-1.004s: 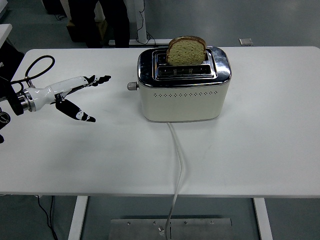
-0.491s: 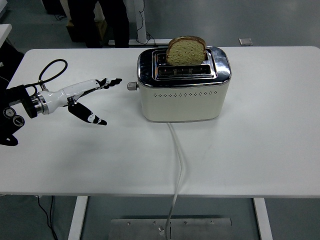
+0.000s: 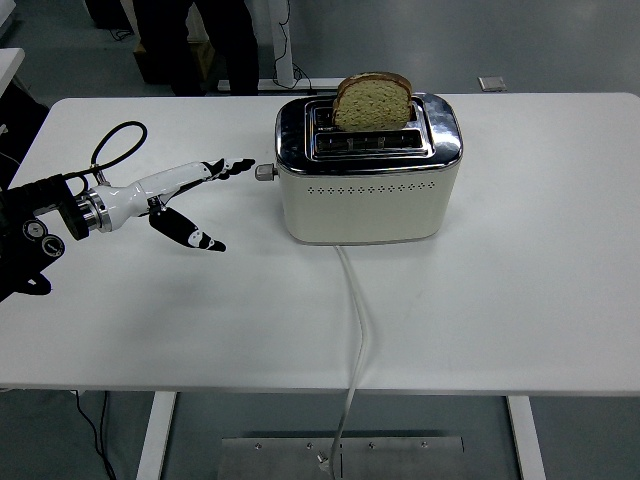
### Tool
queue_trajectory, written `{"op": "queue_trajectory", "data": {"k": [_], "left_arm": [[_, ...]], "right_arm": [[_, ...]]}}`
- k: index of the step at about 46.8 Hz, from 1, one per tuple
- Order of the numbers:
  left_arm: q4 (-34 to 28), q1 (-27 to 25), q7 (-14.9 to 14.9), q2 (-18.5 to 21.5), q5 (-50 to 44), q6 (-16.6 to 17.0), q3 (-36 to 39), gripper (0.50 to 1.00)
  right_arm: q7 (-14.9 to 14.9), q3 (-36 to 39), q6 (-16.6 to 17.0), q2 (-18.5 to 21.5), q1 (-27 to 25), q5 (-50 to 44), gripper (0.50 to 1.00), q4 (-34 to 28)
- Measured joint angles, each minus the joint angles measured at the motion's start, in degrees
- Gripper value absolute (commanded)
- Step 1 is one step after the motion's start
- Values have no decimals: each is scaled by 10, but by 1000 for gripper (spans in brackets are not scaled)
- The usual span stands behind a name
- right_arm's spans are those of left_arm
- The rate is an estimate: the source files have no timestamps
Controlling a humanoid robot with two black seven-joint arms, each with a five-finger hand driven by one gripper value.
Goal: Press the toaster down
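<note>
Left arm (image 3: 35,235): black forearm w/ round knobs, silver metal ring at wrist. Slim white-shelled left hand (image 3: 165,195); black segmented fingers (image 3: 222,167) w/ small white patches, black thumb w/ white marks. Black looped cable (image 3: 112,145) arcs above wrist. Person at top: dark trousers (image 3: 200,40).

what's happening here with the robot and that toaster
The robot's left hand is reaching across the white table toward the toaster, fingers spread and holding nothing. Its fingertips are close to the small lever on the toaster's left side but not touching it yet. A slice of bread stands high in the rear slot, so the lever hasn't been pressed down. The right arm isn't in view.
</note>
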Motion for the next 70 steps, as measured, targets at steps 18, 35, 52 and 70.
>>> {"op": "queue_trajectory", "data": {"k": [18, 35, 52, 70], "left_arm": [[23, 2, 2, -17, 1, 2, 0, 1000], [23, 2, 4, -27, 1, 3, 0, 1000], [37, 4, 5, -33, 2, 2, 0, 1000], [48, 5, 5, -48, 3, 2, 2, 1000]], "right_arm": [[0, 0, 0, 0, 0, 0, 1000, 0], [0, 0, 0, 0, 0, 0, 1000, 0], [0, 0, 0, 0, 0, 0, 1000, 0], [0, 0, 0, 0, 0, 0, 998, 0]]}}
